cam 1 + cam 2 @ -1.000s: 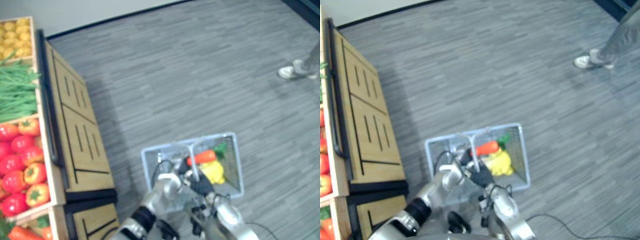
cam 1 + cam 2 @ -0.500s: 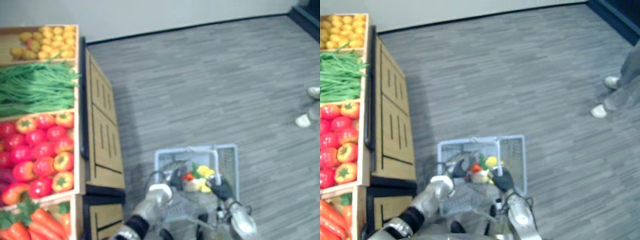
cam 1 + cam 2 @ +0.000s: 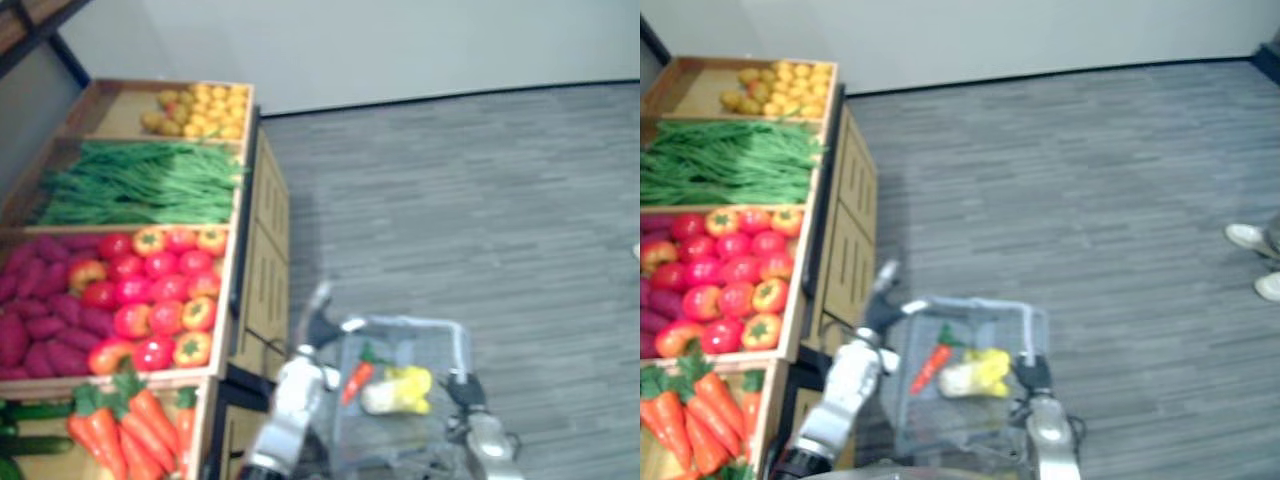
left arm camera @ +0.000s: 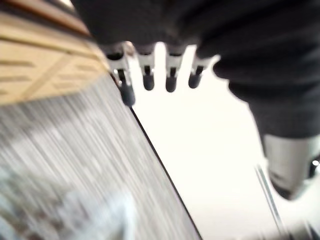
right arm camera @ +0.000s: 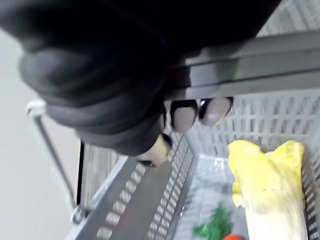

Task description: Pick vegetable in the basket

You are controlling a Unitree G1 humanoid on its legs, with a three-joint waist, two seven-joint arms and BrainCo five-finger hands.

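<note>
The produce stand (image 3: pixel 262 290) sits at my left. The basket (image 3: pixel 400 322) hangs beside it, my right hand (image 5: pixel 100 75) curled round its handle. My left hand (image 3: pixel 318 315) is spread, free to pick. A carrot (image 3: pixel 357 380) and a yellow cabbage (image 3: pixel 398 390) lie inside the basket.

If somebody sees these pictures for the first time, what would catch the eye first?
First comes the wooden stand on the robot's left, with its bright compartments of green beans, red tomatoes and orange carrots. Next comes the grey basket in front of the robot, holding a single carrot and a yellow cabbage. The right hand is curled round its handle, and the left hand is open between stand and basket.
</note>
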